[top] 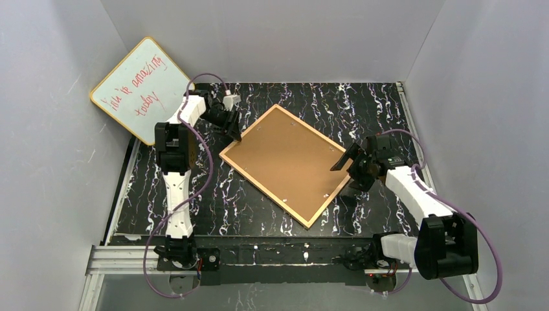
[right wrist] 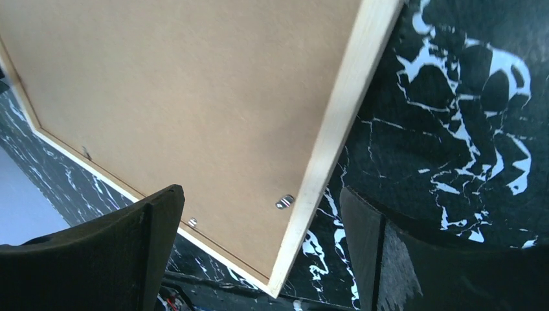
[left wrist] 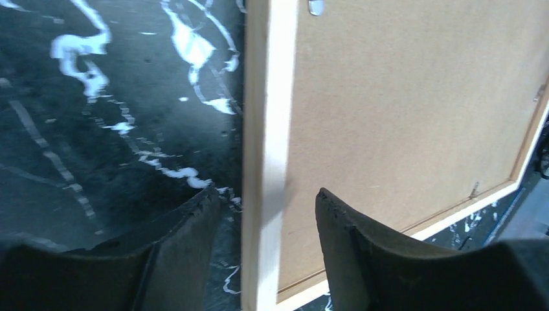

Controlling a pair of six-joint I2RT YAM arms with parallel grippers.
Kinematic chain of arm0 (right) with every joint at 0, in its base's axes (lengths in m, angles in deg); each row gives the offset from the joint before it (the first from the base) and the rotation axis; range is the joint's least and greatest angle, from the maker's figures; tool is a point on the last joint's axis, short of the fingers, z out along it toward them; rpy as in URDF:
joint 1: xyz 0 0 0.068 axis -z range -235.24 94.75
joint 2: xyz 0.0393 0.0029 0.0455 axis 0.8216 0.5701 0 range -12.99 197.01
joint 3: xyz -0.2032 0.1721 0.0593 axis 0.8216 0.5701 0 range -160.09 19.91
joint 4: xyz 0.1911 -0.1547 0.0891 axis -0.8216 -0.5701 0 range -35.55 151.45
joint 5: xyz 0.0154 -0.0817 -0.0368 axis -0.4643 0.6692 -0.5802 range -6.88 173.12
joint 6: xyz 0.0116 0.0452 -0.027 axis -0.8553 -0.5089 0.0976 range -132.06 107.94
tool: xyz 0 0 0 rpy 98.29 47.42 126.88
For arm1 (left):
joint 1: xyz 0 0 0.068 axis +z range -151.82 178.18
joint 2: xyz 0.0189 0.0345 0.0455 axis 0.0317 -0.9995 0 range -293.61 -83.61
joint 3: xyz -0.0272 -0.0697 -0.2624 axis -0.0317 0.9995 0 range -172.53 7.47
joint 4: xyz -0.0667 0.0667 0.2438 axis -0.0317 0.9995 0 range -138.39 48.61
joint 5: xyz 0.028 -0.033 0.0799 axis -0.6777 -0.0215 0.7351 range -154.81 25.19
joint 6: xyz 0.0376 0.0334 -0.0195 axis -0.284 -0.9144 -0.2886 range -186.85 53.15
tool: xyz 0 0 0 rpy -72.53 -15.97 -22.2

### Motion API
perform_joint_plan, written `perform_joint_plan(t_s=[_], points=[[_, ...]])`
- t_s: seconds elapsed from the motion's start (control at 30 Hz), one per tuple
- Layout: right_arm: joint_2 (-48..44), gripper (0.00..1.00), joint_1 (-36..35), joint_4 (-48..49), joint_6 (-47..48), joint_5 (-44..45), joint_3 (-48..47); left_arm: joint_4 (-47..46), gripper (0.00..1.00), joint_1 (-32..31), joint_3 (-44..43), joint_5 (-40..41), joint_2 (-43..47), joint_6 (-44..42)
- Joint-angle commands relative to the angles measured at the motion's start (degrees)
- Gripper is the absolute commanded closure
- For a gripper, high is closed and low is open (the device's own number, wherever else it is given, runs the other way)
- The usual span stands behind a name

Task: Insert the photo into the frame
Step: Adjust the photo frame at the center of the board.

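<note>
With the frame (left wrist: 264, 129) lying back-up on the counter (top: 362, 103), left fingers (left wrist: 194, 246) and right fingers (right wrist: 123, 259) straddle opposite rails, open, likely to steady it.

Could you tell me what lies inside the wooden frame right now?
A brown backing board fills the frame. Whether the photo lies beneath is hidden.

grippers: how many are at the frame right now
2. The left gripper straddles the left edge rail of the frame, jaws open. The right gripper hovers open over its right edge, near a corner. None hidden.
</note>
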Motion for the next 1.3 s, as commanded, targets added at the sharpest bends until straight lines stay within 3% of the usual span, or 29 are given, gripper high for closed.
perform_joint_plan(t_s=[0.0,0.33,0.5,0.77,0.93,1.03,1.17,1.27], points=[[-1.4,0.01,0.3,2.3,-1.7,-2.3,3.3,0.8,0.46,-0.8,6.4,1.5,2.1,-1.0],[5.8,0.01,0.8,9.5,-0.1,-1.0,4.5,-0.6,0.64,-0.8,23.2,3.5,8.5,-6.0],[10.4,0.01,3.9,12.5,1.4,-2.3,2.1,3.7,0.68,-0.7,27.9,-0.4,11.2,-11.2],[19.9,0.01,9.2,15.8,3.0,-6.7,-6.9,14.4,0.65,-0.8,40.3,-6.9,15.3,-28.3],[27.2,0.01,11.0,14.2,4.0,-7.0,-14.8,21.1,0.56,-0.8,42.8,-10.0,15.9,-35.2],[28.7,0.01,11.5,11.1,4.2,-4.0,-19.3,15.9,0.54,0.1,42.4,-8.8,18.2,-28.8],[24.7,0.01,11.4,9.2,4.1,-0.1,-22.7,2.2,0.55,2.8,41.7,-4.9,20.7,-10.1],[21.5,0.05,10.0,10.1,3.4,-0.7,-23.3,-4.5,0.57,3.6,42.1,-4.4,21.8,-3.2]])
